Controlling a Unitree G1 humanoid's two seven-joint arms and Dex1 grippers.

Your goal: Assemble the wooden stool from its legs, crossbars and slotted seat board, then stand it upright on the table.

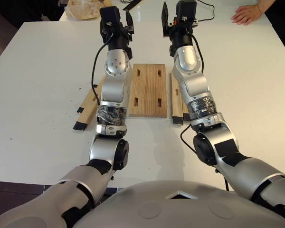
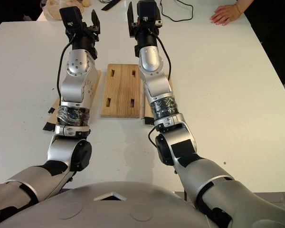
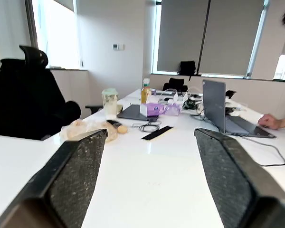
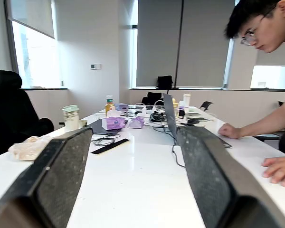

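Wooden seat board (image 1: 147, 90) lies flat on counter (image 1: 47, 71) between my arms, well short of left pincer (image 1: 118, 23) and right pincer (image 1: 173, 21); both gape wide, empty.

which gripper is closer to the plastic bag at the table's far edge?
Left. The left gripper is open just right of the plastic bag, slightly nearer the robot. The right gripper, also open, sits farther right, past the left one.
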